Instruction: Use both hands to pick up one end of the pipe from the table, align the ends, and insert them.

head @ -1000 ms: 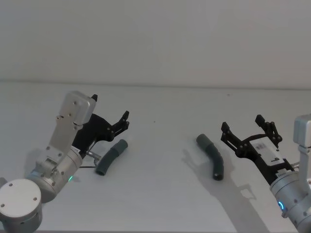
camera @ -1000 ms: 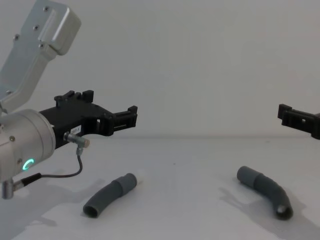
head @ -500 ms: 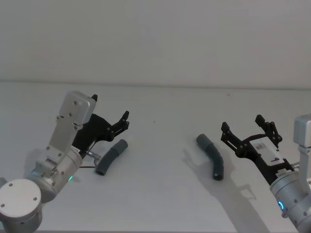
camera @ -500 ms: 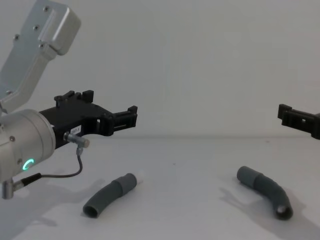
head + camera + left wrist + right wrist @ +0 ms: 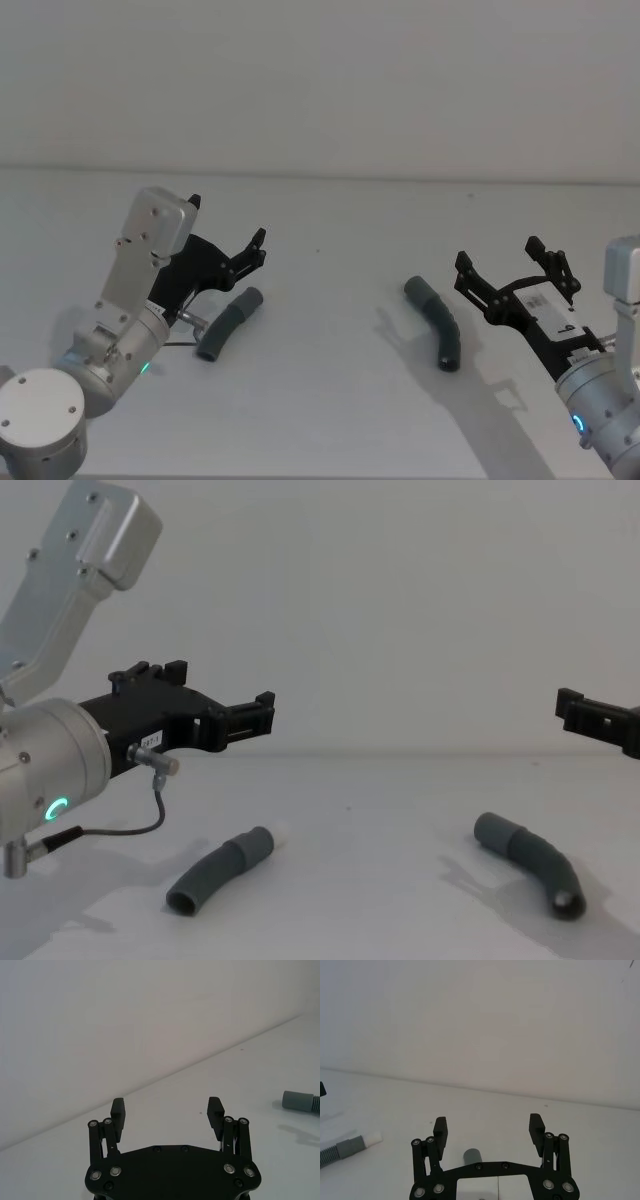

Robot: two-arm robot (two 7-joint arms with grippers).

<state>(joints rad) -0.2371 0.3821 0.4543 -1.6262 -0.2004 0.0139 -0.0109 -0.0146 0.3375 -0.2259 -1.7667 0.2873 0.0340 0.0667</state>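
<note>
Two curved dark-grey ribbed pipe pieces lie on the white table. The left piece has a pale white tip, also visible in the right wrist view. The right piece points its smooth cuff toward the back left. My left gripper hovers open above and just behind the left piece. On the right, my right gripper hangs open beside the right piece, off the table. Neither holds anything.
The white wall rises right behind the table's far edge. A thin dark cable loops under the left wrist, close above the left piece. Bare table lies between the two pieces.
</note>
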